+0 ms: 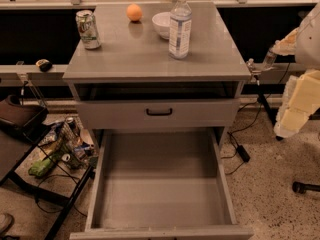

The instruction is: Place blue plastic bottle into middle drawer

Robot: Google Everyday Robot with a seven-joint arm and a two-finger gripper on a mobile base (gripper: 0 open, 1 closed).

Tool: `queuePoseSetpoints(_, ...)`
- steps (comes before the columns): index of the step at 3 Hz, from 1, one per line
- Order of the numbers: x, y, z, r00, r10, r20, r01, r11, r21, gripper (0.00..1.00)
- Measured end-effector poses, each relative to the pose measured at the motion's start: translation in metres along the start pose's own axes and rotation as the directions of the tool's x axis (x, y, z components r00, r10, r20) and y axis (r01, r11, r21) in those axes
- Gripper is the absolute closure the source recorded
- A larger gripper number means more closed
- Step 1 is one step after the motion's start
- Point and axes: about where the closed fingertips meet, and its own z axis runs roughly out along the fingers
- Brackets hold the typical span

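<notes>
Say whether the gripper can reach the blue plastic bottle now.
Likely yes: the gripper hangs right of the cabinet, and nothing stands right of the blue plastic bottle; the white bowl is on its left.

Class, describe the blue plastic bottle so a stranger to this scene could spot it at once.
Find the grey cabinet whose middle drawer stands open. On its top, right of centre, the blue plastic bottle stands beside a white bowl, with the gripper off the right edge. It is the tallest thing there, clear with a white cap, unlike the can and orange.
</notes>
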Motion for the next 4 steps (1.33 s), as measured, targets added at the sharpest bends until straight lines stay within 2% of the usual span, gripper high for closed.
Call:
queuePoseSetpoints(1,0.0,0.0,0.0,1.0,0.0,0.0,0.0,1.0,0.0,0.0)
queuePoseSetpoints(2,-0.002,-0.007,0.009,0.999,0.016,0.045,-0.018,0.999,0.04,0.0)
queuePoseSetpoints(3,0.001,-0.011,0.055,0.981,0.069,0.184,-0.077,0.9965,0.034,0.0)
queuePoseSetpoints(4,-0.015,-0.044,0.089,0.92,0.115,0.374,-0.145,0.9881,0.052,0.0)
